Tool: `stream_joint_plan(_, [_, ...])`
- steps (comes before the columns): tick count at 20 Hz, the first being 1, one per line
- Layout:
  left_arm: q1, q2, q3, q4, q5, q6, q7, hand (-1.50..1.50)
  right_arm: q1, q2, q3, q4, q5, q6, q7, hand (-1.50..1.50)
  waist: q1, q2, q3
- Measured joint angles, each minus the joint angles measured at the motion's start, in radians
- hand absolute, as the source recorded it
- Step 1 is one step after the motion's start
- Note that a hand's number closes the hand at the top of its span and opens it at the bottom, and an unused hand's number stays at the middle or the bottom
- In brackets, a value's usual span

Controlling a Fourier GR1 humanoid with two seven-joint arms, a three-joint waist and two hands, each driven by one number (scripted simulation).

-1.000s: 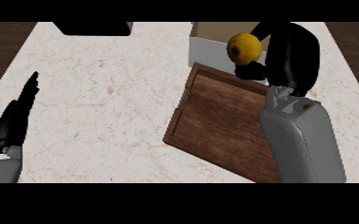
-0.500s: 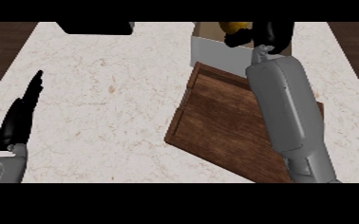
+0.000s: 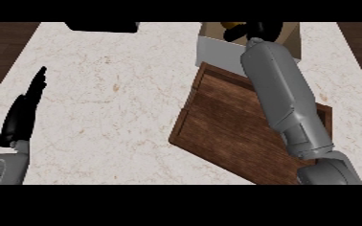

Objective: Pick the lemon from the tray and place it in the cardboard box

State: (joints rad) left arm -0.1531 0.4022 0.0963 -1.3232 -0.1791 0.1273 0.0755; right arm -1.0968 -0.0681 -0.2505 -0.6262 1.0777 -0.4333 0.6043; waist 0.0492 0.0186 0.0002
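At the frame's top, the right hand (image 3: pixel 256 29) grips the lemon (image 3: pixel 231 25) over the cardboard box (image 3: pixel 222 52); it should lower before opening.

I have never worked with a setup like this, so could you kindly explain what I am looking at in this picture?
This is the view from a humanoid robot's head, looking steeply down at a pale counter. The grey forearms are its arms, ending in black hands. The right hand reaches over the cardboard box at the far edge, curled round a yellow lemon that is mostly hidden. The wooden tray lies nearer, under that arm. The left hand rests open at the left edge, holding nothing. A dark object sits at the far edge.
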Motion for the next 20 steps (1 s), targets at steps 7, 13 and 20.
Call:
stream_joint_plan(7, [0.002, -0.012, -0.006, -0.005, -0.012, 0.003, -0.011, 0.0, -0.061, -0.023, -0.116, 0.179, -0.101, -0.1, -0.081, -1.5, 0.012, -0.001, -0.001])
stream_joint_plan(13, [-0.001, -0.018, -0.001, 0.015, -0.014, -0.001, -0.027, 0.0, -0.076, -0.022, -0.155, 0.23, -0.15, -0.218, -0.237, -1.5, 0.009, -0.001, -0.001])
stream_joint_plan(20, [0.015, -0.021, 0.011, 0.0, -0.015, 0.002, -0.016, 0.0, -0.052, -0.019, -0.224, 0.175, -0.256, -0.362, -0.413, -1.5, -0.009, -0.006, 0.001])
